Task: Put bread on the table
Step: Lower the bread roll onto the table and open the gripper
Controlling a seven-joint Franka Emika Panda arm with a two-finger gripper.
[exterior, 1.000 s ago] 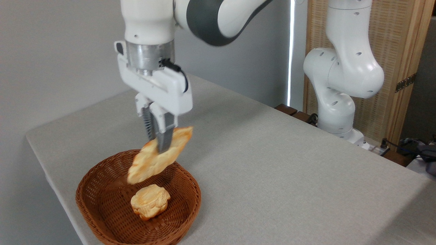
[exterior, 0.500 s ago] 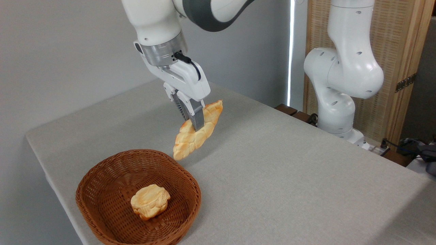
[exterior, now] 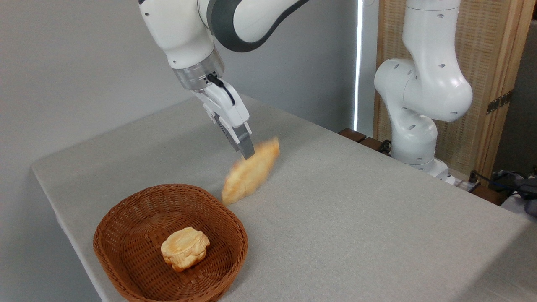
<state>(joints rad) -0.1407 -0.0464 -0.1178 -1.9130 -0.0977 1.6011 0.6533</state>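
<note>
Camera view: fixed, looking down across the grey-clothed counter.
Bread: a long golden-brown loaf, blurred; it lay tilted just beyond the wicker basket, outside its rim, low over the cloth. Whether it touched the cloth could not be told.
Pincer: tips sat at the loaf's upper end; the fingers had opened and let go of it.
Bun: a small round one rested inside the basket, well apart from the loaf.
Handling, as judged: the loaf looked light and fairly stiff, with a ridged crust that should give the fingers purchase.
Where to hold, as judged: across the narrow middle, since a hold near one end would let it swing.
</note>
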